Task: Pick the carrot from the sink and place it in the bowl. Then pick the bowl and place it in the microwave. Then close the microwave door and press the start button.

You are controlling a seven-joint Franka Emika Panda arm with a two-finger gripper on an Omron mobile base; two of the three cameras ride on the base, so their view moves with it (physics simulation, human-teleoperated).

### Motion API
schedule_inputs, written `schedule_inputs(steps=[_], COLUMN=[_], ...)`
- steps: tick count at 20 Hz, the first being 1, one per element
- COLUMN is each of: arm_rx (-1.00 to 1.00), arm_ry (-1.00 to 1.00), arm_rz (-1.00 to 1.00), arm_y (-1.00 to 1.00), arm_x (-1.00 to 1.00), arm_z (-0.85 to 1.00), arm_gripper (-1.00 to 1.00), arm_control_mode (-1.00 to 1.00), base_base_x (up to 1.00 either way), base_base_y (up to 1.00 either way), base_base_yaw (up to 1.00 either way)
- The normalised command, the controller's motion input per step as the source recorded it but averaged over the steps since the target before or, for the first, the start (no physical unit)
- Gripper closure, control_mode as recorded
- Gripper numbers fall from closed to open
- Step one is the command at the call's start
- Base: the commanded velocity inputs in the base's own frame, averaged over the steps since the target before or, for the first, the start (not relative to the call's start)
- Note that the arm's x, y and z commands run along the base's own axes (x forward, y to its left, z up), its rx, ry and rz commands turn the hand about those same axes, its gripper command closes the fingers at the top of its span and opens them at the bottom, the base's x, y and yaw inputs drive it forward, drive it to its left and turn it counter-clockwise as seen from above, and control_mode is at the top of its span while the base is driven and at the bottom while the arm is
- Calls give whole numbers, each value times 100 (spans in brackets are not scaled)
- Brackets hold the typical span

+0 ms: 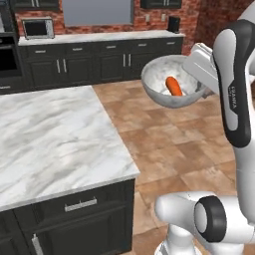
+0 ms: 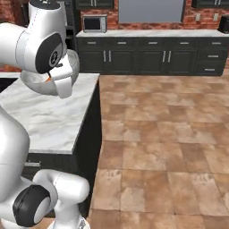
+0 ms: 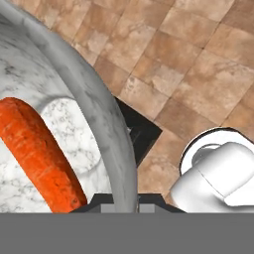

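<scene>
Carrying the bowl (image 1: 172,87) in the air over the tiled floor, right of the marble surface (image 1: 55,134), the jaws are closed on its rim (seen in the hand view). The carrot (image 1: 174,86) lies inside the bowl, so the first step looks done. Placing the bowl in the microwave, closing its door and pressing start remain.

White marble island counter (image 1: 55,134) with dark drawers (image 1: 79,204) under it, lower left in left base view. Terracotta tile floor (image 2: 165,134). Back wall: dark cabinets (image 2: 147,56) under a light countertop (image 2: 147,32), small countertop microwave (image 2: 94,23) on it, red brick (image 1: 149,10) behind.
</scene>
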Motion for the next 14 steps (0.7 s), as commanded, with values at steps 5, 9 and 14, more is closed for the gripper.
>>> schedule_inputs(steps=[5,9,14], arm_rx=[0,0,0], arm_ry=[0,0,0], arm_rz=[0,0,0], arm_y=[0,0,0], arm_x=[0,0,0], arm_z=[0,0,0], arm_gripper=[100,100,100], arm_control_mode=[100,100,100], base_base_x=[68,100,100], base_base_y=[-100,-99,-83], base_base_yaw=[0,0,1])
